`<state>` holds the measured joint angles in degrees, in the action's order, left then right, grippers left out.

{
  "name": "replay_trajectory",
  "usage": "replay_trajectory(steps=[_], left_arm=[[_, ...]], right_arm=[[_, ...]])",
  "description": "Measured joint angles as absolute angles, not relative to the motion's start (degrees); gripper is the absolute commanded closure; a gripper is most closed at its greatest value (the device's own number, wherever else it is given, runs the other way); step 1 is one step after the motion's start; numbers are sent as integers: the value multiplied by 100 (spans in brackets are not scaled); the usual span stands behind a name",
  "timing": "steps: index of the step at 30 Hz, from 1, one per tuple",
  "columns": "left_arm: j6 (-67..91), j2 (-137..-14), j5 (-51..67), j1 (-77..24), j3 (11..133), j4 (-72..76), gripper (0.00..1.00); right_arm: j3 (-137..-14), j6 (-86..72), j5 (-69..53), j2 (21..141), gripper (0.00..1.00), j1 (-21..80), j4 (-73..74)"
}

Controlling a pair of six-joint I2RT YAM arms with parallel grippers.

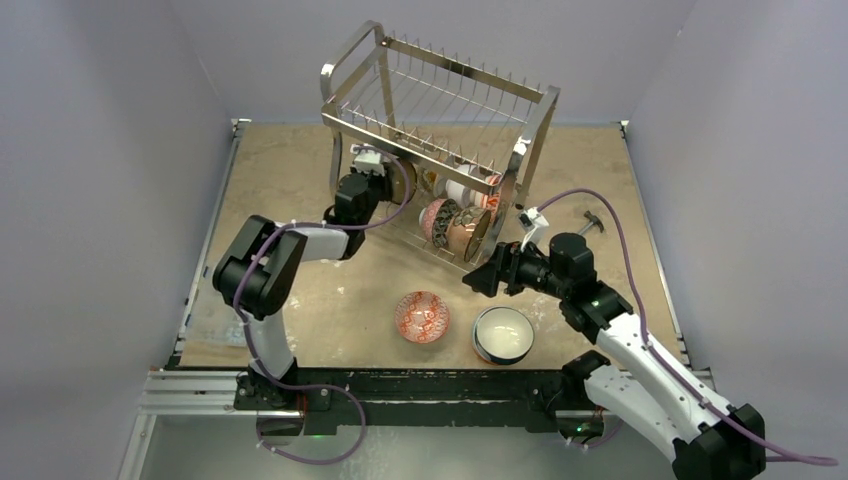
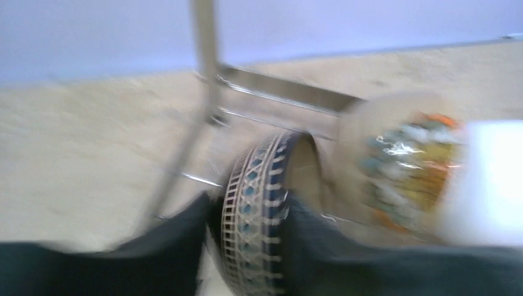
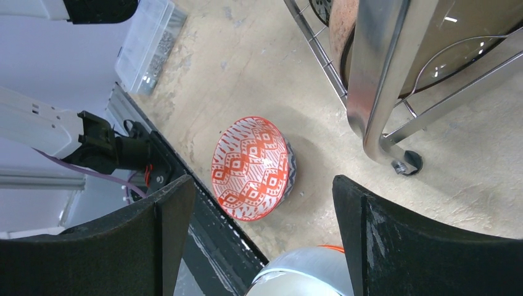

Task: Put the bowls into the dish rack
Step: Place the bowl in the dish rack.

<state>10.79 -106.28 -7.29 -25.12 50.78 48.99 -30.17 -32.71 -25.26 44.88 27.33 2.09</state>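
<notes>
The chrome dish rack [image 1: 440, 110] stands at the back of the table, with several bowls [image 1: 452, 226] on edge in its lower tier. My left gripper [image 1: 372, 162] reaches into that tier from the left. In the blurred left wrist view it is shut on a blue-and-white patterned bowl [image 2: 259, 209] held on edge, next to a multicoloured bowl [image 2: 407, 166]. A red-patterned bowl [image 1: 422, 317] and a white bowl [image 1: 502, 334] sit on the table in front. My right gripper [image 1: 480, 280] hovers open above them with nothing between its fingers; the red-patterned bowl [image 3: 253, 166] lies below.
A rack leg [image 3: 382, 80] with its foot [image 3: 407, 161] stands close to my right fingers. A small metal tool [image 1: 592, 222] lies right of the rack. A clear parts box [image 3: 151, 46] sits on the table at the front left. The black base rail [image 1: 400, 385] runs along the near edge.
</notes>
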Motion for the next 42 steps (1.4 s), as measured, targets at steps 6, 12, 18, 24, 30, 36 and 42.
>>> replay_trajectory(steps=[6,12,18,24,30,36,42], left_arm=[[462,-10879,-1264,-2473,5435,5050,100],[78,-11006,-1632,-2480,5487,4998,100],[-141,-10906,-2034,-2644,5446,4851,100],[-78,-9544,-2073,-2845,4440,4407,100],[370,-7762,-2021,-3448,3653,3811,100],[1009,-6831,-2324,-4821,3223,3216,100],[1533,-6816,-2641,-6064,3177,2751,100]], right_arm=[[-3061,-3164,-2429,4423,16,2733,373],[-3076,-3061,-2342,4423,16,2733,456],[-3094,-3041,-2346,4425,9,2733,451],[-3094,-3072,-2416,4480,5,2733,349],[-3092,-3181,-2620,4593,4,2733,21],[-3041,-3409,-2825,4703,4,2735,-434],[-2947,-3564,-2978,4821,19,2735,-797]])
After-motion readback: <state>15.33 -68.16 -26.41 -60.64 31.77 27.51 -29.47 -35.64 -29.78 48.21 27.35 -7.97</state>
